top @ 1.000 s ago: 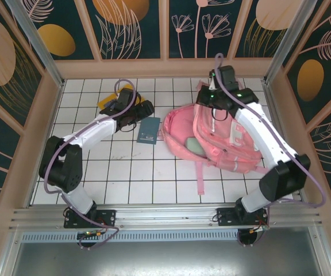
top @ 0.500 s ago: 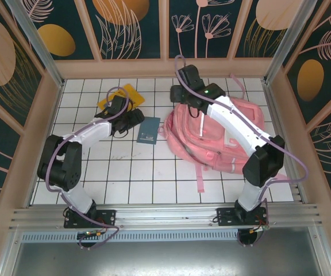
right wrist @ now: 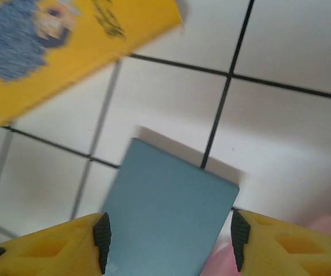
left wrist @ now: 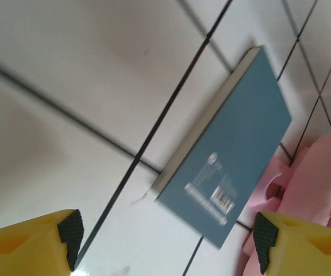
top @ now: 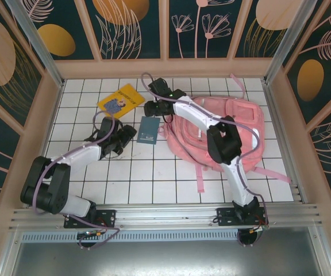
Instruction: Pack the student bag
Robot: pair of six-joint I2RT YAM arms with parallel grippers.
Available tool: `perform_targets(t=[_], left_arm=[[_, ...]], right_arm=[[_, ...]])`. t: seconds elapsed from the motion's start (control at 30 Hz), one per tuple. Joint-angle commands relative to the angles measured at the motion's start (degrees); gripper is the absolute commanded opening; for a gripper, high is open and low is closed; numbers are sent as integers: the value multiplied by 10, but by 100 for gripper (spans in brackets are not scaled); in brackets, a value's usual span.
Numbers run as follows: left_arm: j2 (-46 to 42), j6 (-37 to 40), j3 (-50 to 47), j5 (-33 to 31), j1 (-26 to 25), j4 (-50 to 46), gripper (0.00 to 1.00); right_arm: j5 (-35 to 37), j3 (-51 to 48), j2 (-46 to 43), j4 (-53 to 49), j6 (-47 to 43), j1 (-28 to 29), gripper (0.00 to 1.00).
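Your right claw (top: 152,108) hangs with its jaws apart and nothing between them, just above the upper end of the thin teal-covered book (top: 149,130) at the centre of the top view. In its wrist camera the two yellow fingers (right wrist: 56,244) frame the book's width, which I judge to be a line-up for a pinch across the cover. Your left claw (top: 130,133) sits low to the left of the same book, jaws also spread and empty. It points at the book's long edge, likely so it can steady or nudge it.

The large matte pink backpack (top: 228,123) lies flat on the white tiled table (top: 85,109), right of centre. Its left edge is just beside the teal book, so the carry should be short. You cannot tell from here whether its opening is unzipped. The flat yellow book with a blue cartoon figure (top: 120,99) rests in the upper left, apart from both claws.

Count: two books, one bag, two claws, neither holding anything.
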Motion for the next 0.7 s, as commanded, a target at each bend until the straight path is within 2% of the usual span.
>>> perform_targets(t=[0.0,0.1,0.2,0.4,0.57,0.67], left_arm=[[-33,-74,-31,16,-21,60,80],[-43,-89,-50,23,-32,69,80],[-49,-94,-60,15,-34,66,80],[-36,-97,-65,5,-35,74,80],[-8,-93,-47,1,-35,62,80],[10,-89,-41,1,-35,62,79]], right_arm=[[-67,81,45,12,-32,-18,59],[-59,167,114,-22,-43,-22,60],[-58,197,154,-24,-33,-32,62],[-110,175,173,-30,-38,-31,62],[-106,156,167,-77,-73,-13,62],[-122,113,144,-77,-76,-13,61]])
